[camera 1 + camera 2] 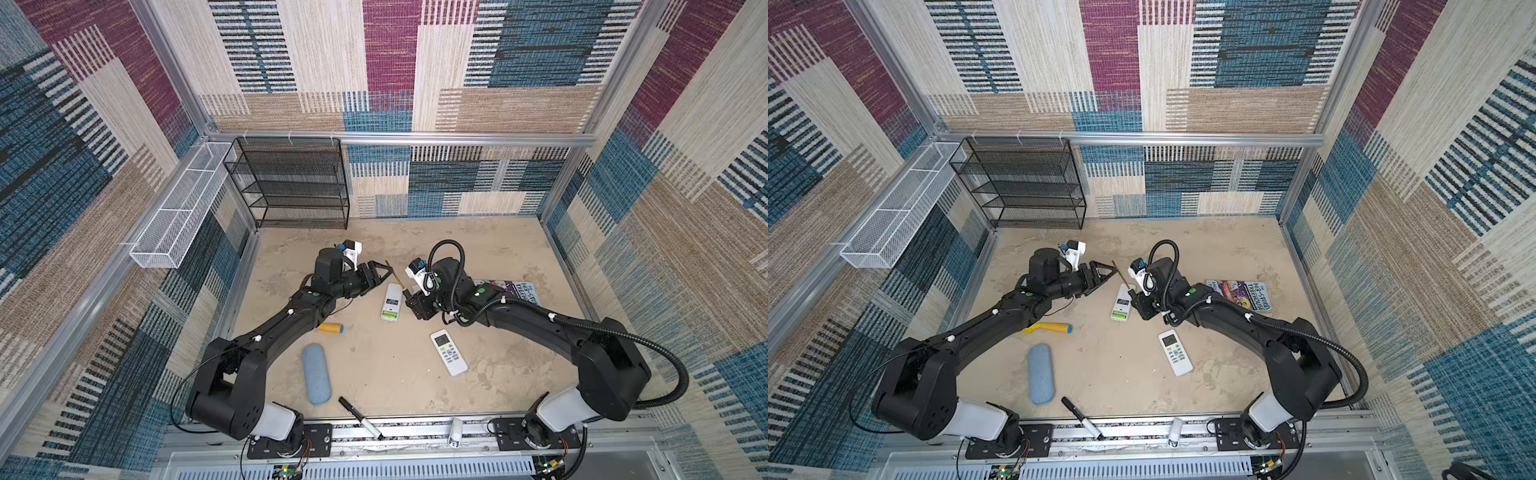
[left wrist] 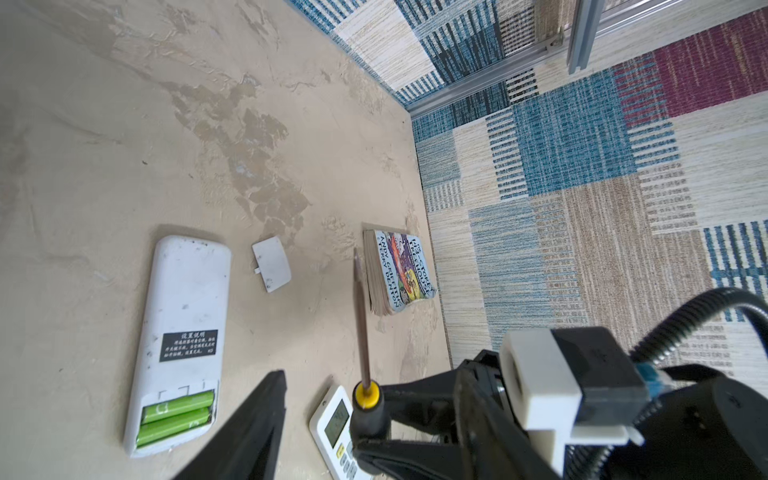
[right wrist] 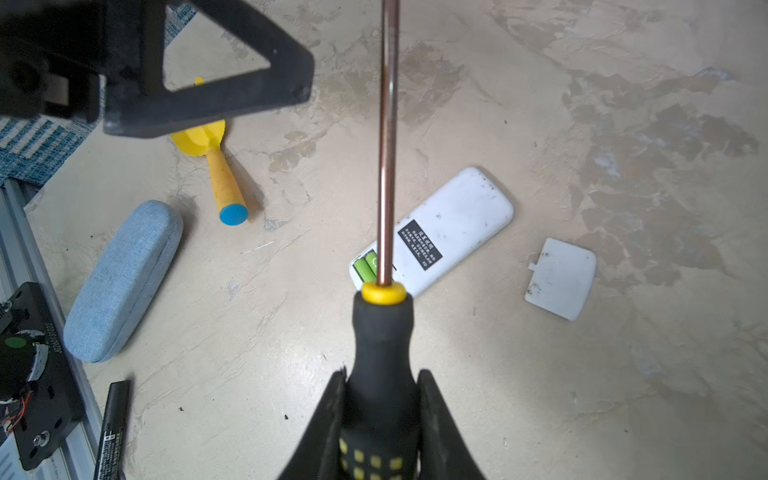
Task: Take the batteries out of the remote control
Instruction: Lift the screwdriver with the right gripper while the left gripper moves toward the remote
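The remote control (image 1: 391,302) (image 2: 183,332) is white and lies face down mid-table, its battery bay uncovered. Two lime green batteries (image 2: 176,417) (image 3: 368,266) sit side by side in the bay. The loose white cover (image 2: 272,264) (image 3: 561,278) rests on the table beside the remote. My right gripper (image 3: 382,376) (image 1: 409,297) hovers just right of the remote, shut on the handle of a black-and-yellow screwdriver (image 3: 382,332), whose shaft points toward the left arm. My left gripper (image 1: 383,271) is open and empty, close to that shaft; both of its fingers (image 2: 266,415) show.
A second remote (image 1: 449,352) lies face up at front right. A blue glasses case (image 1: 316,379), a yellow handle with a blue end (image 1: 330,328) and a black marker (image 1: 359,417) lie at front left. A book (image 1: 521,291) is at right, a black mesh shelf (image 1: 291,183) at the back.
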{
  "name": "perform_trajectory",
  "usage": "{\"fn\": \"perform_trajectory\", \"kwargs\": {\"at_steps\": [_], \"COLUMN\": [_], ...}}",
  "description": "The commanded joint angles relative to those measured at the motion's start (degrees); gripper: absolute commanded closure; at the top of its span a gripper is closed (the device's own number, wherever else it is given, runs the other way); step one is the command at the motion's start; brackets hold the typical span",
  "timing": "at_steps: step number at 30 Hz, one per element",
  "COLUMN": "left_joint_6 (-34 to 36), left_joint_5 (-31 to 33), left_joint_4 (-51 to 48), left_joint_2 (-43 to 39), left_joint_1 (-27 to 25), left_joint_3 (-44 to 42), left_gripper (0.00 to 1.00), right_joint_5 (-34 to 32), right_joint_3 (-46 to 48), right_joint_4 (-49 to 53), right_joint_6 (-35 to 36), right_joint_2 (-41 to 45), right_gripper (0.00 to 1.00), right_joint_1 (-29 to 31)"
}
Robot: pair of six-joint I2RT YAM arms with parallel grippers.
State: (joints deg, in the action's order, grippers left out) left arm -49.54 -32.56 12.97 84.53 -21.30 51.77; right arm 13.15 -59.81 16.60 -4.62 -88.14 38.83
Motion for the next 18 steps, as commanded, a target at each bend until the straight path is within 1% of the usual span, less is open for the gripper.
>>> {"fn": "perform_trajectory", "kwargs": {"at_steps": [1, 7, 11, 13, 17, 18], "left_joint_6": [-1.1, -2.5, -3.6, -4.1, -4.7, -4.7], "left_joint_5": [0.3, 0.9, 0.3, 0.0, -0.1, -0.1], "left_joint_4": [3.1, 5.4, 7.1, 7.8, 8.9, 8.8], "left_joint_2": [1.0, 3.2, 4.9, 5.5, 6.1, 6.2], "left_joint_1": [-0.4, -0.6, -0.7, -0.7, -0.7, -0.7], "left_joint_3": [1.2, 1.1, 1.3, 1.4, 1.4, 1.4], "left_gripper": [0.39, 0.51, 0.63, 0.67, 0.78, 0.82], "right_joint_5": [1.2, 2.8, 3.2, 3.5, 2.7, 2.3], "right_joint_3": [-0.7, -1.3, -1.4, -1.4, -1.8, -1.8], "right_joint_4": [-2.7, -2.7, -2.7, -2.7, -2.3, -2.3], "right_joint_6": [0.5, 0.6, 0.7, 0.8, 1.3, 1.4], "right_joint_2": [-0.2, -0.1, -0.1, 0.0, -0.2, -0.2], "right_gripper": [1.00, 1.00, 1.00, 1.00, 1.00, 1.00], "right_joint_1": [0.4, 0.8, 0.9, 1.0, 1.0, 1.0]}}
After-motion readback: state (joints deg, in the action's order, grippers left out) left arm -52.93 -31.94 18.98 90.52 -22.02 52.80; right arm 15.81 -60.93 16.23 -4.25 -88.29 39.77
